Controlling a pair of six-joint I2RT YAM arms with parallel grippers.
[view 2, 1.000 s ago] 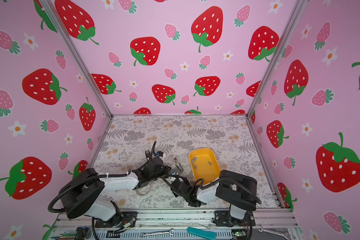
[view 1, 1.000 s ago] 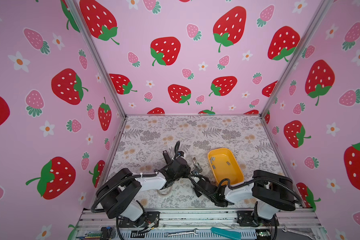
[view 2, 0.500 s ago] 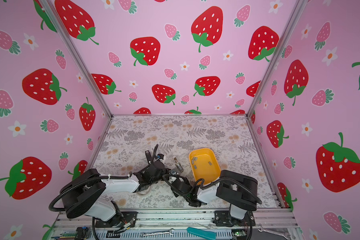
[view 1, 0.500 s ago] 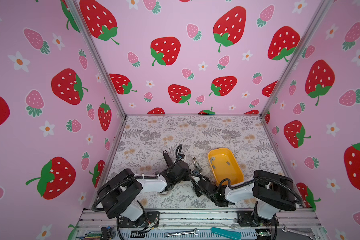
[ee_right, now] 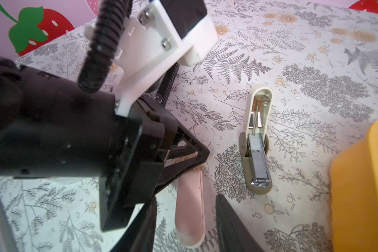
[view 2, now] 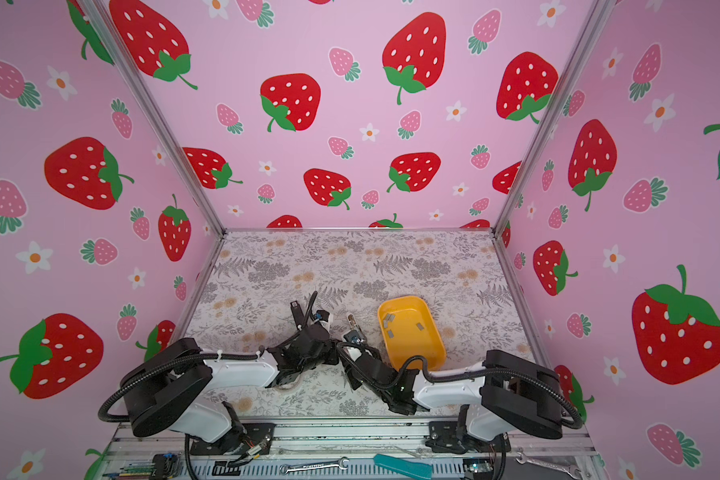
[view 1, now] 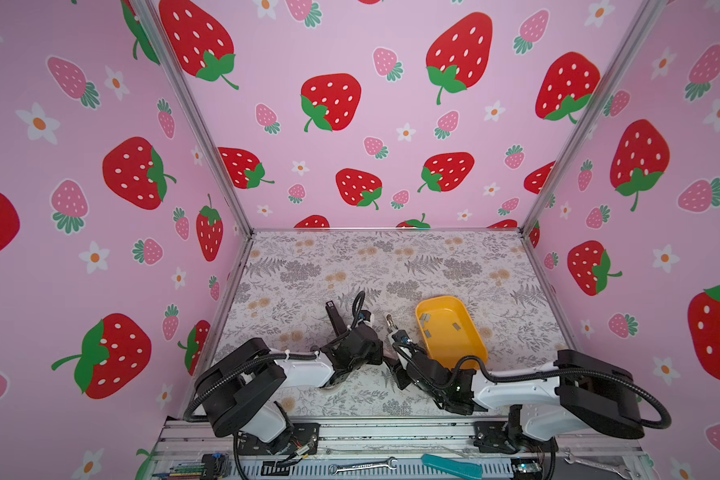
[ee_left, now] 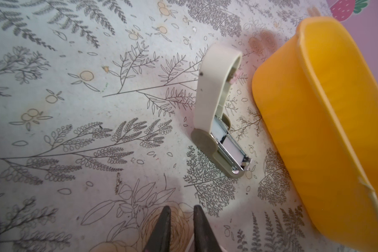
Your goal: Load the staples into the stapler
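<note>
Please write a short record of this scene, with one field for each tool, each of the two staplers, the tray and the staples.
left tool: shut, at one end of the pink stapler; grip cannot be told
right tool: open, fingers either side of the pink stapler, not touching it
beige stapler: on the table, hinged open, staple strip in its channel
yellow tray: beside the beige stapler
staples: three loose strips inside the yellow tray
</note>
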